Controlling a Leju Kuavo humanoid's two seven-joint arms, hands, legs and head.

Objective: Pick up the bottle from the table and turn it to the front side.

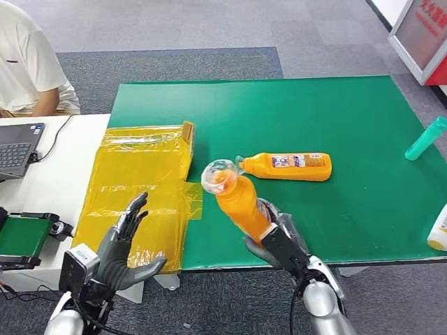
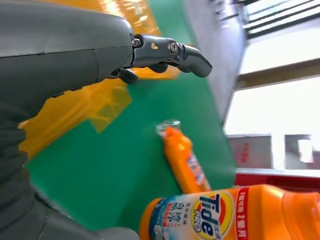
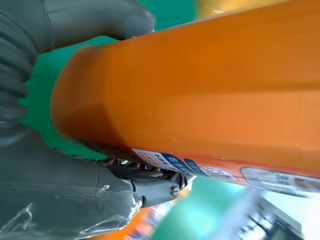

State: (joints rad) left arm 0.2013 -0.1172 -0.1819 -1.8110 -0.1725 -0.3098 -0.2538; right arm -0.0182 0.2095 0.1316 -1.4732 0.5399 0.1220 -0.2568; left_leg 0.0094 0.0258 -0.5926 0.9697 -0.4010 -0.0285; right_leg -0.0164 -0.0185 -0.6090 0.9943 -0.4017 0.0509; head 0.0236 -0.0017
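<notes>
Orange plastic filled the right hand [image 1: 278,236]: it gripped the bottle [image 1: 239,202] by its base end, fingers and thumb wrapped round the body, and held it off the bench [image 1: 337,118] above the near edge of the green mat. The bottle's long axis slanted up and away from that hand, cap end pointing toward the yellow bag [image 1: 142,188] and the clear cap [image 1: 218,174] highest. Relative to the bottle, the left hand [image 1: 123,248] hung well apart on the bag's side, fingers spread and holding nothing, so the right hand was plainly the nearer and the only one in contact. Seen from the left wrist, the bottle [image 2: 234,212] showed its printed label [image 2: 200,215] facing that side, whereas from the right wrist the bottle [image 3: 196,85] presented mostly bare orange with a strip of label along its lower flank. The turn therefore probably called for a roll about the long axis, done by the right wrist. A second bottle [image 1: 287,166] lay flat on the mat just beyond the held one, near its cap.
</notes>
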